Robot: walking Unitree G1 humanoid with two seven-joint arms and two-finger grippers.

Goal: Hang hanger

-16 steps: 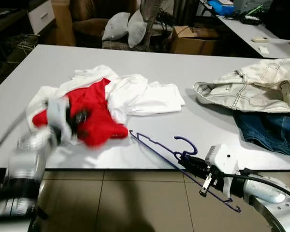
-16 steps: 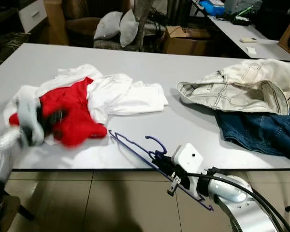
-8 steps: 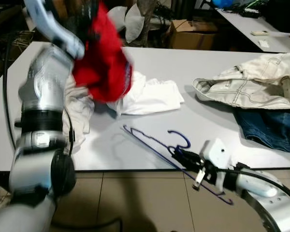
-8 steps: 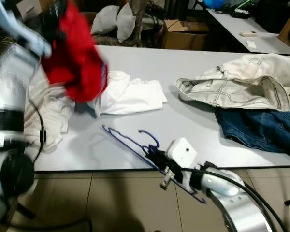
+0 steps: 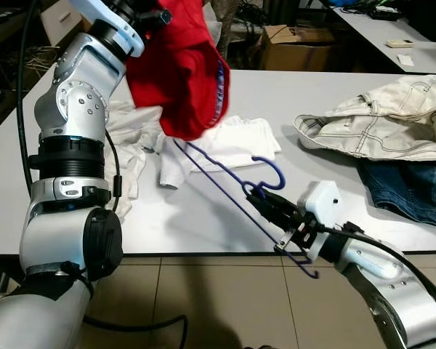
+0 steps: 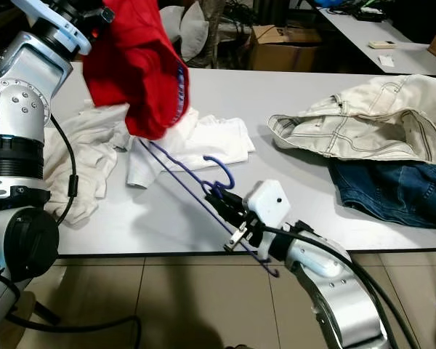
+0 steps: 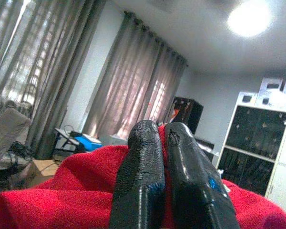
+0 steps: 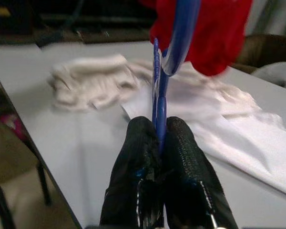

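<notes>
**Red shirt up, hanger poised beneath it**

Blue wire sits pinched between the two black fingers of our right gripper (image 8: pixel 158 143), which is clamped on the hanger (image 5: pixel 229 185) just under its hook. We hold it tilted over the near edge of the table (image 5: pixel 334 109), one shoulder end reaching up toward the red shirt (image 5: pixel 185 69), the other hanging past the table edge.

Our left gripper (image 7: pixel 159 143) is raised high on the left, its fingers pressed together on a fold of that red shirt, so the cloth hangs free above the table. The hanger's upper tip lies at the shirt's lower edge; whether it has entered the cloth we cannot tell.

We judge both things are lifted and brought together, which is the early part. Left to do: work the hanger into the shirt, seat both shoulders, then carry it to a rail, which we do not see.

White clothes (image 5: pixel 225 142) lie bunched directly under the shirt and could catch the hanger tip. Further right lie a cream jacket (image 5: pixel 378 123) and jeans (image 5: pixel 414 189), well apart from the work. Beyond the table are cushions (image 6: pixel 192 29) and a cardboard box (image 5: pixel 298 47)
</notes>
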